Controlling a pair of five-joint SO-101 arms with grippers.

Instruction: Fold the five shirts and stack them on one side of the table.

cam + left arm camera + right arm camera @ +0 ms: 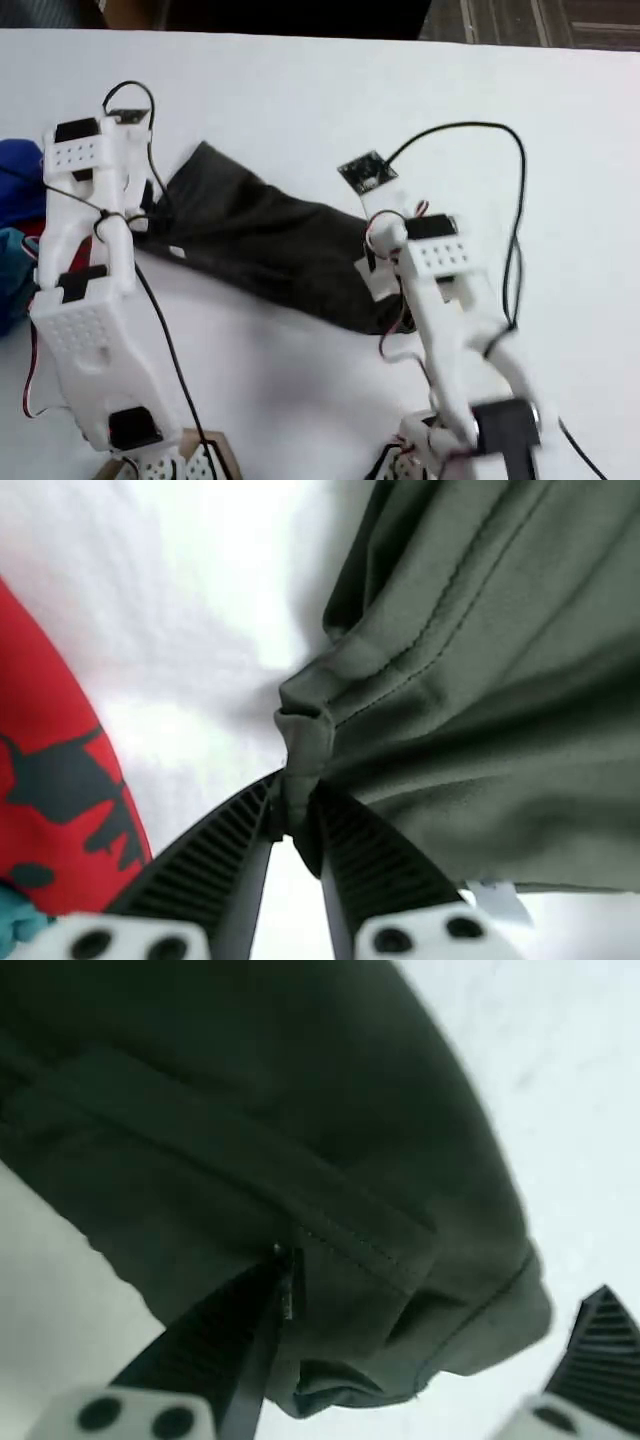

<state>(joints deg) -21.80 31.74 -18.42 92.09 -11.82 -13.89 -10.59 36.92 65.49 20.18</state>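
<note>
My left end effector [295, 815] is clenched on a bunched fold of the dark olive cotton shirt [270, 240], which lies stretched across the middle of the white surface [300, 100] between my two arms. My right end effector [440, 1280] is spread wide, straddling the shirt's hemmed corner. A red printed shirt [50, 780] lies near my left end effector.

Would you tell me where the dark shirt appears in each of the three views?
High view: the dark shirt lies slantwise between the two arms.
Left wrist view: the dark shirt has its bunched hem pinched in the left gripper.
Right wrist view: the dark shirt has its stitched edge inside the open right gripper.
Shared landmark: the white table.
</note>
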